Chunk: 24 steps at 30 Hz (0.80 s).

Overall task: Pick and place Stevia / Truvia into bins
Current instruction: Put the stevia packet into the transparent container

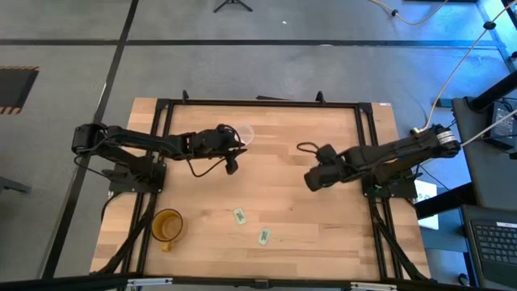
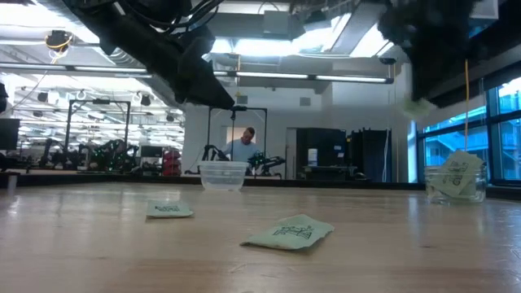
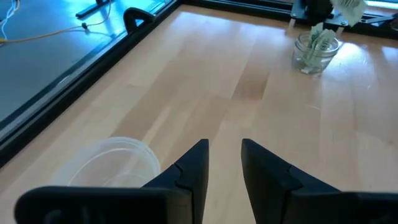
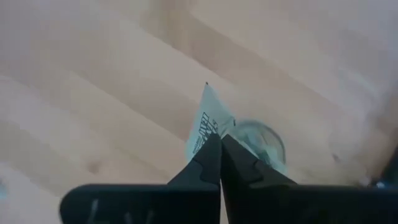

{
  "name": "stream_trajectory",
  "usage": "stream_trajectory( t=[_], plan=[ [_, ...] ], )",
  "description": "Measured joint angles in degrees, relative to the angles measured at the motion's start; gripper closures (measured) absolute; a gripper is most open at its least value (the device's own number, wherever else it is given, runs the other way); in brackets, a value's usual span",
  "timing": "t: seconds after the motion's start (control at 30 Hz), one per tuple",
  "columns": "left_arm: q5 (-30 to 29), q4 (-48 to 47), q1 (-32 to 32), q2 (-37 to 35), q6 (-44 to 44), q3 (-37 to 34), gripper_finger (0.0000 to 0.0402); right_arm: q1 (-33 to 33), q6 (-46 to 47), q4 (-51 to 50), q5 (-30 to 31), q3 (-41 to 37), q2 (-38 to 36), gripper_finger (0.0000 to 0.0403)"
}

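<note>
My right gripper (image 1: 310,179) hangs above the small glassy bin (image 3: 316,50), shut on one Stevia sachet (image 4: 208,115). That bin holds several sachets. My left gripper (image 3: 224,152) stands open with nothing between its fingers, above and beside the wide whitish clear bin (image 1: 243,134), which rests on its base. Two more sachets (image 1: 240,215) (image 1: 263,236) lie flat on the table toward its near edge; in the low view they show as the sachet on the left (image 2: 169,209) and the nearer one (image 2: 290,232). My right gripper pinches the sachet's one end (image 4: 213,132) between its two fingers, which point steeply down. The rest of the sachet sticks out past the fingertips. The sachet (image 2: 418,106) is lifted clear, hanging over the glassy bin's mouth (image 4: 261,142).
An amber mug (image 1: 167,225) stands near the table's near left corner. A black frame (image 1: 258,103) runs around the tabletop. A cable (image 1: 305,148) loops by the right arm. A person (image 2: 242,145) stands in the room far beyond the table.
</note>
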Motion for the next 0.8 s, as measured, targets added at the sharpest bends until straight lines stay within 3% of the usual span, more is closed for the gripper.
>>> stream_trajectory(
  t=[0.33,0.8],
  plan=[
    [0.0,0.0,0.3,0.0,0.0,0.0,0.0311,2.5,5.9,5.9,-1.8,-12.8,0.0,0.0403],
    [-0.2,0.0,0.3,0.0,0.0,0.0,0.0311,2.5,4.8,5.5,0.0,-15.4,0.0,0.0403]
  ],
)
